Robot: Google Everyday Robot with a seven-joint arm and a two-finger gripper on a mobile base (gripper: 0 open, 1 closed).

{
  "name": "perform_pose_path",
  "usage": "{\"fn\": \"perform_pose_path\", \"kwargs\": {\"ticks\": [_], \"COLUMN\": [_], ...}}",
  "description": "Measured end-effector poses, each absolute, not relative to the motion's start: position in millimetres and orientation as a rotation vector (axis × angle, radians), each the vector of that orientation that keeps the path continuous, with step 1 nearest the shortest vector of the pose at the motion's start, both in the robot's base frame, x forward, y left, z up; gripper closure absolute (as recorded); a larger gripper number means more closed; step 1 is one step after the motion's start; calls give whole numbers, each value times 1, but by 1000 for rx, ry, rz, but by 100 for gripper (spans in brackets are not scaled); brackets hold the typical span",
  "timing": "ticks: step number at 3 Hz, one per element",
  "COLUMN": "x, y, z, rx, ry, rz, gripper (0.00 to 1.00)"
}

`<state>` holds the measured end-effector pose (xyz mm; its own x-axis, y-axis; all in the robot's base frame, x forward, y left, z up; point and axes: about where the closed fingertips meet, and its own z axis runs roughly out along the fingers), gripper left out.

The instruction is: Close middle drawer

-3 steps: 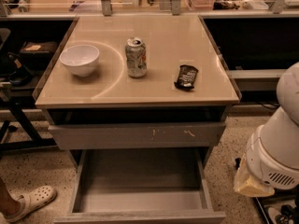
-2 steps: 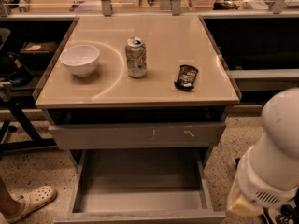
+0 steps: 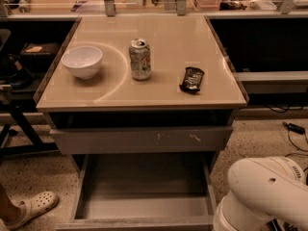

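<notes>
Warm, dim light is falling from above on the beige tabletop (image 3: 163, 32), drawing a curved glare line just left of the soda can (image 3: 140, 59). Below the can, the open middle drawer (image 3: 144, 196) is lying in soft shadow. Lower right of the can, the white robot arm (image 3: 264, 191) is shining brightly; the gripper is not showing.

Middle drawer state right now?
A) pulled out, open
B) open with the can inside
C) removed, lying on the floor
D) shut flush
A: the middle drawer stands pulled far out below the scratched drawer front, and the can sits up on the tabletop. The gripper is out of view; only the white arm shows at lower right.
</notes>
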<state>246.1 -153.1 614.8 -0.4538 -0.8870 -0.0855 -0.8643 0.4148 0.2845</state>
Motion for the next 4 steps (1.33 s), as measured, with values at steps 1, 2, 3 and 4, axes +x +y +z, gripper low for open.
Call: {"fn": "perform_pose_path", "kwargs": {"ticks": [1,2,3,4], "x": [244,238,253,261], "y": [-152,-134,-115,-102], "z": [609,559,501,466], "rx": [1593,1605,1523,1463], "ry": [-2571,-2500,-2552,-2594], "rz": [-447,-452,-516,-574], "gripper": [100,100,100,100]}}
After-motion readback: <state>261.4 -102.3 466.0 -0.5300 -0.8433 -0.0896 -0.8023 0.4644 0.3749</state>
